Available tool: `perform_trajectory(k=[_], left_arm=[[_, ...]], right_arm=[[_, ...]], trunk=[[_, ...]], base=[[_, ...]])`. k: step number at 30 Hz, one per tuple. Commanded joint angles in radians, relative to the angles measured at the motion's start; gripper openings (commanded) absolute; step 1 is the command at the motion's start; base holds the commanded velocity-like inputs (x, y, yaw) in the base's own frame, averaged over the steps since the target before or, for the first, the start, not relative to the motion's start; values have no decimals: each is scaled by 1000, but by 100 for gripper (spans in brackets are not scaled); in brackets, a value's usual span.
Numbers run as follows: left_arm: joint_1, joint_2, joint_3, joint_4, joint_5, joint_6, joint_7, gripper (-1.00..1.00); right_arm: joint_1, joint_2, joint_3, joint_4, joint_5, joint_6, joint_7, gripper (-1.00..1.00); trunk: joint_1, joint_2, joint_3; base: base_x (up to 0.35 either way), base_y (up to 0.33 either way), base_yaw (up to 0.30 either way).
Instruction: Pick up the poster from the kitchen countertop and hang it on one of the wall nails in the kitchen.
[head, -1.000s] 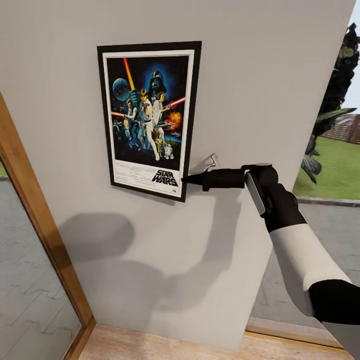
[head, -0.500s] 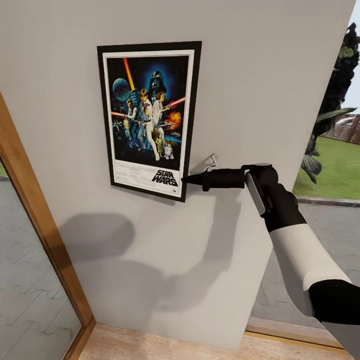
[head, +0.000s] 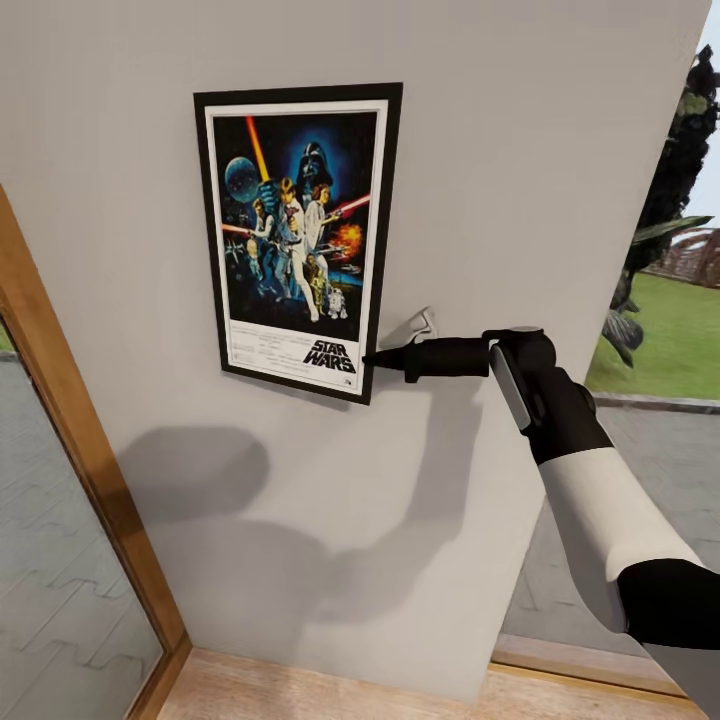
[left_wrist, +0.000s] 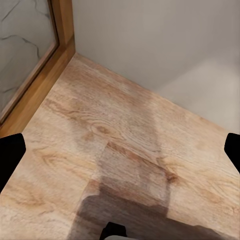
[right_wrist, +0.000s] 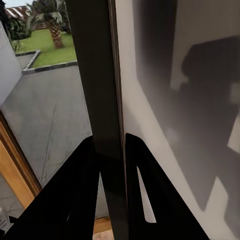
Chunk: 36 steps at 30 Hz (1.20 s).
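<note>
The poster (head: 298, 240), a Star Wars print in a thin black frame, sits upright and flat against the light-grey wall (head: 520, 140). My right gripper (head: 372, 358) reaches in from the right and is shut on the poster's lower right corner. In the right wrist view its two black fingers (right_wrist: 82, 175) clamp the dark frame edge (right_wrist: 95, 75) from both sides. My left gripper (left_wrist: 120, 150) is open over the pale wood floor (left_wrist: 125, 130), with nothing between its fingers. The wall nail is hidden and the kitchen countertop is out of view.
A wooden window frame (head: 70, 440) with glass runs along the left of the wall. Right of the wall a tall window (head: 660, 330) looks onto paving and a garden. Plank floor (head: 300, 690) lies below.
</note>
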Motion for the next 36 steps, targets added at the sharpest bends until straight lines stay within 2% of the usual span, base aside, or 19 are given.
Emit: perform_trajectory(k=[1,36], left_arm=[[0,0,1,0,4,0,-5,100],[0,3,1,-2,4,0,-5,100]], right_arm=[[-1,-1,2,0,-11,11,-2,-100],[-1,-2,2,0,-12,9,-2,-100]], trunk=[[1,-2,-2],[1,-2,-2]], base=[[0,0,0],[0,8,0]])
